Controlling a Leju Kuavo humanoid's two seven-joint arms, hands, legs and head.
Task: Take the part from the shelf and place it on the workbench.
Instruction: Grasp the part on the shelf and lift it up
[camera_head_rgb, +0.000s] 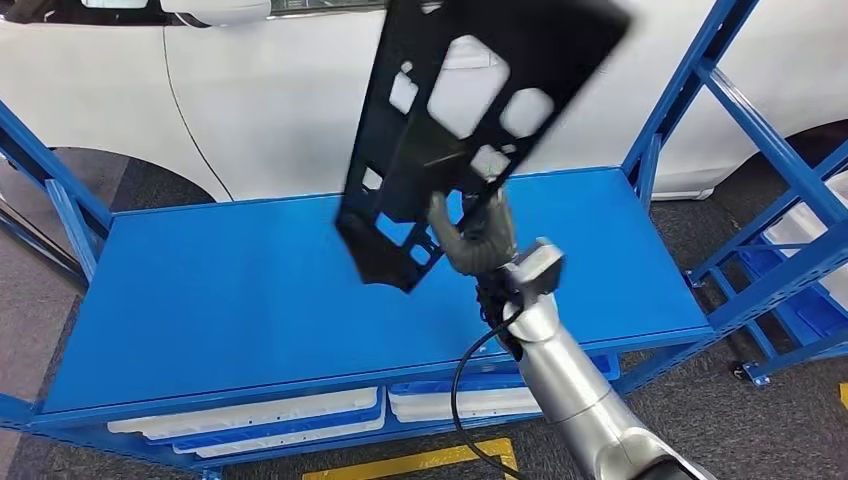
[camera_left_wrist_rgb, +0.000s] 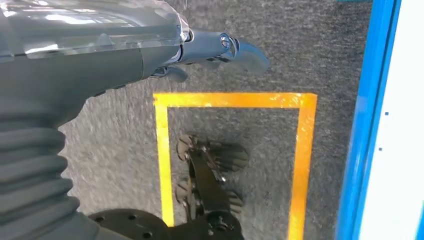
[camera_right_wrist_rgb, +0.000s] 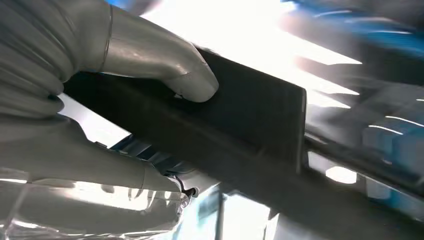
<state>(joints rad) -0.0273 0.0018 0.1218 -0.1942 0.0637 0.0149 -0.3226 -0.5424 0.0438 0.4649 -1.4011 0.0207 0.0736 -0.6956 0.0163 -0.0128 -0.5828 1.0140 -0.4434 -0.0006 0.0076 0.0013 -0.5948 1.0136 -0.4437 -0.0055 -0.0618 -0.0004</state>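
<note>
A flat black plastic part (camera_head_rgb: 455, 120) with several cut-out holes hangs tilted in the air above the blue workbench top (camera_head_rgb: 250, 290). My right hand (camera_head_rgb: 478, 240) grips the part near its lower middle, above the bench's right half. In the right wrist view the grey thumb (camera_right_wrist_rgb: 165, 62) presses on the dark part (camera_right_wrist_rgb: 250, 115), with fingers wrapped under it. My left hand (camera_left_wrist_rgb: 220, 50) hangs over the grey floor, fingers apart, holding nothing.
A white car (camera_head_rgb: 250, 90) stands right behind the bench. A blue rack frame (camera_head_rgb: 760, 240) rises at the right. White trays (camera_head_rgb: 270, 415) lie on the shelf under the bench top. Yellow floor tape (camera_left_wrist_rgb: 235, 100) marks a square below me.
</note>
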